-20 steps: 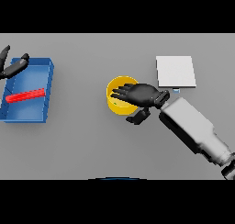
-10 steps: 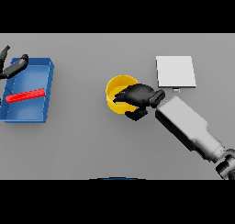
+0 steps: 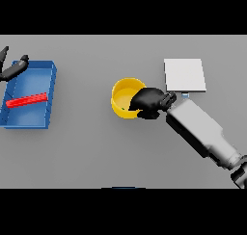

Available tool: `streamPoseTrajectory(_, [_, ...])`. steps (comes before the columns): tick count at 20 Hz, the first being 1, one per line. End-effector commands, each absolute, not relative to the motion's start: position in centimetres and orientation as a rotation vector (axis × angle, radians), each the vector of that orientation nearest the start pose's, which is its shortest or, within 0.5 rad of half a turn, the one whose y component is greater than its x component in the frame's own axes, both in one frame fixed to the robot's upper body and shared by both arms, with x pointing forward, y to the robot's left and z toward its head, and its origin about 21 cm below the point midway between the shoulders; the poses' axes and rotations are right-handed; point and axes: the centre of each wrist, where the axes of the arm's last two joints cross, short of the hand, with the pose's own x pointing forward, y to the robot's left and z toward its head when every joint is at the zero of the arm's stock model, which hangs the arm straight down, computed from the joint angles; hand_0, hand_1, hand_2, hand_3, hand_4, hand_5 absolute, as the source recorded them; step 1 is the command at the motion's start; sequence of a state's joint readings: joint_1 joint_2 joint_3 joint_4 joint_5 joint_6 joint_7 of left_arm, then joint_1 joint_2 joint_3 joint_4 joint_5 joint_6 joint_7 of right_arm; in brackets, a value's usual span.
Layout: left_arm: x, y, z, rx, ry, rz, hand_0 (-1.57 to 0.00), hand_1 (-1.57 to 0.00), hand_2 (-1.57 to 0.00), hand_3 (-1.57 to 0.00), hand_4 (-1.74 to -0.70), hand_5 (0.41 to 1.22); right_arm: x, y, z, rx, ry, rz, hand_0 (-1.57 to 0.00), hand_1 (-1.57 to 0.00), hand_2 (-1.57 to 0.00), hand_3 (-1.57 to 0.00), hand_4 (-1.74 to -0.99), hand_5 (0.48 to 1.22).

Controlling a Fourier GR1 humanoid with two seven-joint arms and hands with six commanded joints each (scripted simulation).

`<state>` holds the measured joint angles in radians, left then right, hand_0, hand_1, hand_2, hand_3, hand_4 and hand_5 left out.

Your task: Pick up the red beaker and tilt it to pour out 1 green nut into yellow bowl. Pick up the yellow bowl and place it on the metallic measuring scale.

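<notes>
Nearest, the right arm (image 3: 202, 133) comes in from the lower right corner and slants up and leftward across the grey table (image 3: 96, 152), its pale forearm ending at a dark wrist beside the scale's near edge. At its end the right hand (image 3: 150, 100) sits on the right side of the yellow bowl (image 3: 124, 98), fingers curled over the rim and bunched into a grip on the bowl's wall; a small green speck shows inside the bowl just left of the hand. Compared with half a second ago the hand looks more tightly folded on the rim, and the bowl has stayed in the same place, whereas a second ago the fingers were spread flat over the bowl. Beyond and to the right of the hand lies the metallic measuring scale (image 3: 184, 75), a pale square plate, close to the bowl but apart from it. Over on the left side the blue tray (image 3: 46, 92) holds a red bar-like object (image 3: 27, 100) lying at a slant, unchanged from before. At the far left edge the left hand (image 3: 13, 69) hovers at the tray's upper left corner, fingers loosely spread and holding nothing.
</notes>
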<state>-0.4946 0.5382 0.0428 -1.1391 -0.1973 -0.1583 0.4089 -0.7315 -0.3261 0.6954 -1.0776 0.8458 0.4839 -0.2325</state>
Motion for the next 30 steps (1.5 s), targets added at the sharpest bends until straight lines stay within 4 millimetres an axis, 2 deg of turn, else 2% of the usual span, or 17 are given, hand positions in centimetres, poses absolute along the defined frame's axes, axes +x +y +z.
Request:
streamPoseTrajectory(1, [36.1,35.2,10.6,0.579,-1.136,-0.469,0.00,0.00,0.00,0.00,-0.78,0.712,36.0,-12.3,5.1,-0.288,-1.200,2.122,-1.45,-1.45,-1.33,-1.17,-1.698,1.193])
streamPoseTrajectory(3, [36.2,34.8,10.4,0.571,-1.137,-0.476,0.00,0.00,0.00,0.00,-0.79,0.704,36.1,-12.2,5.7,-0.281,-1.222,2.128,-1.49,-1.49,-1.36,-1.20,-1.714,1.203])
streamPoseTrajectory(7, [36.2,35.0,10.5,0.594,-1.134,-0.478,0.00,0.00,0.00,0.00,-0.77,0.706,36.4,-12.5,8.3,-0.300,-1.232,2.102,-1.54,-1.54,-1.45,-1.17,-1.730,1.214])
streamPoseTrajectory(10, [36.4,34.9,10.4,0.580,-1.146,-0.475,0.00,0.00,0.00,0.00,-0.78,0.702,36.5,-13.5,9.5,-0.345,-1.219,2.091,-1.55,-1.55,-1.49,-1.15,-1.735,1.217])
streamPoseTrajectory(12, [36.4,34.9,11.1,0.574,-1.153,-0.472,0.00,0.00,0.00,0.00,-0.78,0.702,35.9,-14.0,10.5,-0.379,-1.225,2.077,-1.56,-1.56,-1.43,-1.22,-1.737,1.219])
streamPoseTrajectory(16, [36.1,35.0,10.5,0.560,-1.156,-0.462,0.00,0.00,0.00,0.00,-0.80,0.704,34.7,-14.8,11.5,-0.413,-1.235,2.056,-1.57,-1.57,-1.51,-1.18,-1.739,1.219])
streamPoseTrajectory(17, [36.1,35.0,10.8,0.568,-1.155,-0.463,0.00,0.00,0.00,0.00,-0.80,0.704,34.8,-15.5,12.1,-0.446,-1.230,2.030,-1.52,-1.57,-1.52,-1.18,-1.740,1.219])
streamPoseTrajectory(20, [35.7,35.2,11.0,0.556,-1.151,-0.449,0.00,0.00,0.00,0.00,-0.82,0.717,35.7,-17.2,12.9,-0.536,-1.228,1.975,-1.54,-1.57,-1.49,-1.18,-1.740,1.220])
streamPoseTrajectory(24, [36.0,34.8,11.6,0.552,-1.139,-0.435,0.00,0.00,0.00,0.00,-0.84,0.737,37.4,-19.4,13.9,-0.635,-1.260,1.886,-1.56,-1.57,-1.53,-1.16,-1.741,1.221])
streamPoseTrajectory(28, [36.0,34.5,11.8,0.547,-1.127,-0.435,0.00,0.00,0.00,0.00,-0.85,0.754,39.3,-21.9,14.0,-0.727,-1.234,1.814,-1.57,-1.57,-1.55,-1.16,-1.741,1.221])
streamPoseTrajectory(30, [35.5,34.7,11.7,0.547,-1.123,-0.428,0.00,0.00,0.00,0.00,-0.85,0.760,40.3,-23.1,13.4,-0.754,-1.206,1.774,-1.57,-1.57,-1.55,-1.15,-1.741,1.221])
